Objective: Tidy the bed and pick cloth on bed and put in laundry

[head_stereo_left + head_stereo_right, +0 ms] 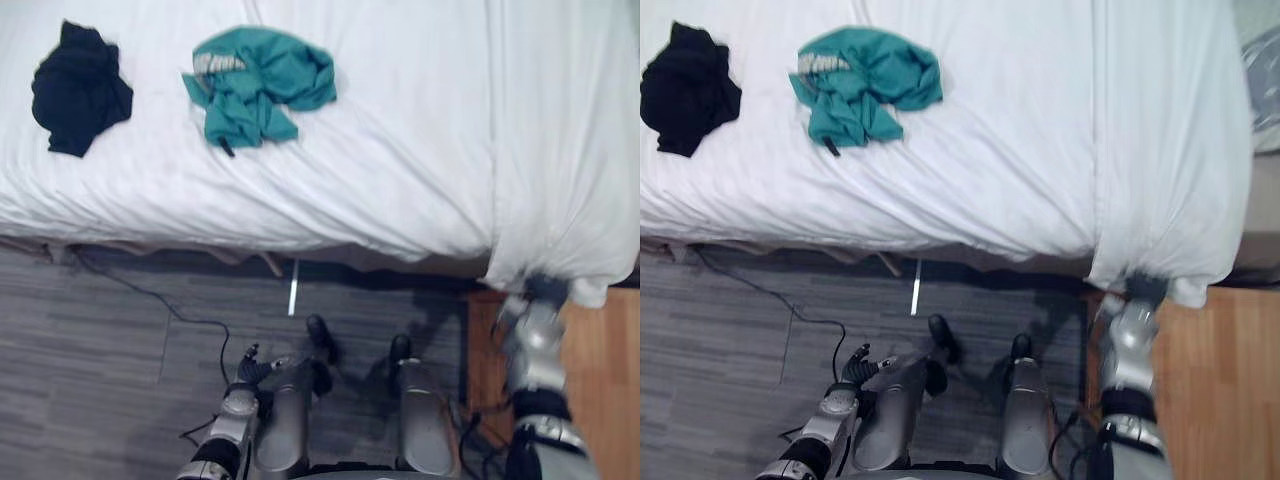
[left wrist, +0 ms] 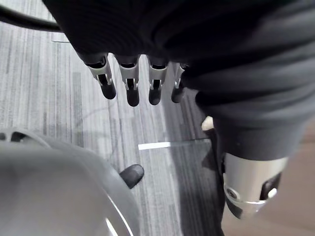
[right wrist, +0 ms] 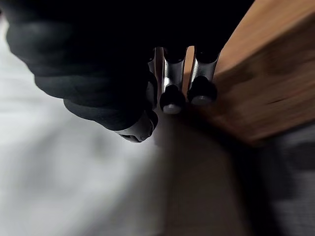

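The right hand is up at the hanging corner of the duvet, touching its lower hem above the wooden floor. I cannot tell whether it grips the fabric or only meets it. The left hand hangs low over the grey floor, well below the bed, relaxed and holding nothing.

The teal cloth lies crumpled on the bed, well away from the right hand and farther in from the bed's edge. The black cloth is farther off still, on the same side, and far above the left hand. Neither is touched.

This looks like the tidying step, with the picking not yet begun. A hard tug at the corner could drag the duvet off the bed instead of smoothing it, and the folds could shift both cloths. If the hold is shallow, slack fabric may slip free. Later, both cloths call for a long reach over the edge, so a grab may fall short or catch the sheet too.
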{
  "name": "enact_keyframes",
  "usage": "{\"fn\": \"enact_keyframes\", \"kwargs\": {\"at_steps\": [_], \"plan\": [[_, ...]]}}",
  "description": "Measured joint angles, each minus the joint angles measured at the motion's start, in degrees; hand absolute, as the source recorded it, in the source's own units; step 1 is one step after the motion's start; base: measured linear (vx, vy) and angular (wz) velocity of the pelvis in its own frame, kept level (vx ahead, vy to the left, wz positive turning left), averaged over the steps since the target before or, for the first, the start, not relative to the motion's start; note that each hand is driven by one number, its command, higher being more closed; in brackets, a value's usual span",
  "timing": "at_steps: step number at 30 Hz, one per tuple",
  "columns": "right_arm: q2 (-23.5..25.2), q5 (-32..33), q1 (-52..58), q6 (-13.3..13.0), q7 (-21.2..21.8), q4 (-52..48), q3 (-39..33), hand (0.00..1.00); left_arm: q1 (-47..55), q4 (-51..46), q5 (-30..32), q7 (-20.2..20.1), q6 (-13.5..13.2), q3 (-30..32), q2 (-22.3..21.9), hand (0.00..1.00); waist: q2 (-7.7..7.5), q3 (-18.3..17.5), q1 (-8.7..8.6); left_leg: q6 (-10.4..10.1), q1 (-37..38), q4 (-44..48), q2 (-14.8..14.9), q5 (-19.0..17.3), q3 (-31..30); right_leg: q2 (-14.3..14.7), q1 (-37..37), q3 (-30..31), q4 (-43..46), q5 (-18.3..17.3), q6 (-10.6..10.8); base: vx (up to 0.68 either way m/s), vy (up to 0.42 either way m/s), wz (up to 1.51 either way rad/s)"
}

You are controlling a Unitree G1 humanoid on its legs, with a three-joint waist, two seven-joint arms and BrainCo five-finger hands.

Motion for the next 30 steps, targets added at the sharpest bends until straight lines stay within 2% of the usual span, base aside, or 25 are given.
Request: {"fn": "enact_keyframes", "kwargs": {"at_steps": [2,3,5,7,8,9,10,12,13,14,15,16,17,18,19,20,21,22,23,24,25,26,27,29,30], "plan": [[3.1,-2.4,6.2,3.1,2.0,6.9,-1.3,0.0,1.6,0.0,0.8,0.0,0.0,0.1,-0.1,0.0,0.04,-0.5,-1.16,-0.1,2.6,-0.9,-0.6,0.1,-0.5,-0.3,3.4,-1.2,-1.7,-0.1,0.2,0.21,-0.063,0.07],[4.1,-4.2,9.7,3.9,3.3,9.1,-2.2,0.0,2.3,0.6,1.0,-0.2,0.0,0.7,-0.1,0.0,0.17,-1.1,-1.78,-1.5,3.4,0.8,-0.5,-1.0,-0.5,-0.5,5.2,-1.1,-2.4,-0.2,0.4,0.2,-0.069,-0.05],[4.2,-6.7,13.1,4.3,4.6,11.7,-2.4,0.0,2.5,1.3,2.0,-1.1,0.0,2.2,-0.1,0.0,-0.05,-1.7,-1.73,-4.4,3.0,8.1,0.5,-3.1,-0.5,-1.2,7.9,-0.9,-2.6,-0.6,1.1,0.13,-0.05,-0.08],[3.8,-9.4,14.5,4.6,5.7,12.6,-2.4,0.0,2.7,1.4,2.3,-1.1,-0.2,2.3,-0.1,0.0,0.03,-2.2,-1.68,-4.7,1.5,14.9,1.3,-3.3,-1.0,-2.0,9.8,-1.1,-2.5,-1.1,1.4,0.01,0.019,0.05],[3.1,-11.3,14.2,4.6,6.3,13.6,-2.4,0.0,3.0,1.8,2.7,-1.2,-0.2,2.3,-0.1,0.0,0.29,-3.7,-1.7,-5.1,-0.5,19.6,1.8,-3.2,-2.3,-3.0,10.6,-1.1,-2.6,-1.2,1.6,-0.03,0.087,0.12],[3.3,-12.1,14.1,4.6,6.6,13.7,-2.5,0.0,3.0,2.2,2.8,-1.2,-0.3,2.4,-0.1,0.0,-0.24,-4.1,-1.7,-5.6,-1.1,21.2,1.9,-3.5,-2.4,-3.6,10.7,-1.3,-2.7,-1.2,1.6,-0.03,0.122,0.08],[3.2,-13.0,14.0,4.5,7.1,14.0,-2.6,0.0,3.1,2.5,2.8,-1.2,-0.3,2.8,-0.1,0.0,0.02,-4.7,-1.47,-5.1,-1.7,25.2,3.4,-6.2,-1.9,-4.0,11.2,-1.4,-2.7,-1.0,1.8,-0.02,0.144,-0.01],[3.1,-14.1,13.5,4.5,7.4,14.2,-2.6,0.0,4.0,3.9,2.9,-1.1,-0.2,5.8,0.0,0.0,0.22,-6.3,-1.46,-4.7,-1.0,28.7,9.0,-10.2,-2.1,-4.9,12.7,-1.3,-3.7,-0.5,2.8,0.0,0.192,0.0],[3.1,-14.4,13.2,4.4,7.4,14.4,-2.3,0.0,4.2,4.9,2.9,-1.1,-0.2,7.1,0.1,0.0,0.14,-6.9,-1.53,-4.9,-0.1,25.8,11.7,-10.5,-3.1,-5.8,13.3,-1.4,-4.7,0.0,3.8,0.04,0.35,0.29],[3.1,-14.7,12.5,4.4,7.9,14.6,-1.9,0.0,4.3,5.0,2.9,-1.0,-0.2,8.6,0.2,0.0,-0.01,-7.2,-1.58,-5.8,0.0,19.2,15.0,-9.9,-7.0,-7.5,13.3,-1.8,-5.4,0.0,5.1,0.05,0.39,0.39],[3.1,-14.7,12.3,4.4,8.2,14.7,-1.9,0.0,4.3,4.9,2.9,-1.0,-0.2,8.9,0.4,0.0,-0.01,-7.2,-1.6,-6.1,-0.1,16.5,16.2,-9.6,-8.7,-8.2,13.2,-2.0,-5.3,0.0,6.0,0.06,0.495,0.57],[2.9,-14.7,12.3,4.4,8.4,15.0,-0.8,0.0,4.4,4.8,2.9,-1.0,-0.2,8.9,0.9,0.0,-0.27,-7.4,-1.56,-6.9,-0.6,11.8,18.2,-8.9,-12.6,-10.4,13.2,-2.5,-4.9,-0.2,8.6,0.06,0.41,0.42],[2.8,-14.8,12.3,4.3,8.4,15.2,-0.4,0.0,4.4,4.8,2.9,-0.9,-0.2,8.9,1.2,0.0,-0.35,-7.6,-1.51,-6.8,-0.8,11.1,18.8,-8.9,-14.1,-11.3,13.2,-2.6,-4.7,-0.2,9.6,0.14,0.721,0.39],[2.3,-14.7,12.3,4.2,8.4,15.8,0.9,0.0,5.2,4.8,2.9,-0.7,-0.2,9.0,1.4,0.0,0.28,-8.6,-1.44,-6.8,-0.6,10.1,20.0,-8.9,-16.9,-12.6,13.3,-2.6,-4.6,-0.4,10.0,0.16,0.768,0.33],[3.2,-14.7,12.0,4.0,8.5,16.9,1.9,0.0,5.1,4.8,2.8,-0.4,-0.2,9.7,2.5,0.0,-1.59,-9.5,-1.51,-15.2,-2.8,14.6,18.0,-3.2,-15.6,-15.7,14.9,-1.5,-7.2,-0.5,10.5,0.14,0.651,0.32],[4.2,-14.6,11.8,3.7,8.4,17.7,2.0,0.0,5.2,4.8,2.9,0.0,-0.2,9.7,3.4,0.0,-2.74,-10.1,-1.39,-15.8,-4.3,17.5,16.8,-5.0,-15.4,-16.5,15.8,-0.8,-8.7,-0.1,10.6,0.21,0.549,0.36],[5.2,-14.6,11.9,3.6,7.9,18.8,1.0,0.0,5.8,4.9,2.9,1.1,-0.1,10.9,4.9,0.0,-4.83,-11.9,-1.15,-15.1,-7.8,24.6,15.5,-9.7,-15.9,-16.7,16.9,-1.0,-11.2,3.4,9.1,0.21,0.411,0.03],[4.9,-14.7,11.9,3.5,8.3,19.1,1.0,0.0,6.4,5.2,2.9,1.7,-0.1,11.0,5.7,0.0,-5.31,-12.1,-0.98,-13.9,-8.8,29.1,15.6,-12.7,-15.7,-17.1,17.5,-0.8,-12.7,8.7,9.7,0.27,0.655,-0.35],[5.5,-15.3,11.4,3.2,8.5,19.0,1.5,0.0,7.9,6.8,2.9,1.7,0.7,11.0,6.4,0.0,-6.08,-12.3,-0.83,-12.3,-7.4,31.3,15.0,-15.9,-12.5,-19.3,16.1,-1.8,-12.0,15.2,8.2,0.2,0.59,-0.64],[5.3,-15.3,10.8,3.3,8.5,18.8,1.9,0.0,8.5,7.0,2.9,1.7,1.1,10.9,6.3,0.0,-6.66,-12.5,-0.61,-11.4,-6.1,30.8,14.5,-16.2,-10.5,-20.5,14.9,-2.8,-11.1,17.8,5.2,0.19,0.568,-0.93],[5.1,-15.2,10.1,3.4,7.9,18.1,2.2,0.0,9.2,6.9,3.0,1.9,1.2,10.9,5.5,0.0,-6.69,-12.5,0.2,-9.7,-3.1,29.2,14.7,-16.6,-6.5,-21.9,11.6,-6.8,-6.6,19.9,-3.7,0.22,0.563,-0.8],[4.4,-15.3,9.7,3.2,8.2,17.8,4.4,0.0,8.7,6.7,3.1,1.5,1.2,9.7,5.4,0.0,-5.66,-11.9,-0.29,-8.1,0.1,25.5,14.2,-15.6,-5.7,-18.3,7.4,-7.1,5.4,11.1,0.0,0.15,0.392,-0.65],[4.6,-15.3,9.5,3.0,8.5,17.4,5.8,0.0,8.3,6.6,3.7,1.2,1.2,8.2,5.9,0.0,-5.17,-11.6,-0.63,-7.7,2.5,21.9,13.8,-14.3,-5.3,-13.6,6.2,-6.4,10.4,6.6,3.2,0.12,0.35,-0.19],[6.2,-15.3,9.5,2.4,8.7,16.2,7.2,0.0,8.0,6.6,5.3,0.7,1.1,5.8,6.8,0.0,-4.88,-11.5,-1.97,-7.2,7.1,14.2,12.2,-11.0,-4.8,-4.6,5.3,-6.6,14.2,-0.3,4.1,0.09,0.17,0.16],[6.1,-15.3,10.0,2.0,9.6,14.6,9.2,0.0,7.2,6.6,5.7,-0.4,1.1,4.6,6.6,0.0,-4.82,-11.4,-2.77,-6.7,11.1,7.3,9.9,-7.9,-4.0,4.4,5.4,-7.6,8.8,-2.7,2.3,0.1,0.123,0.24]]}}
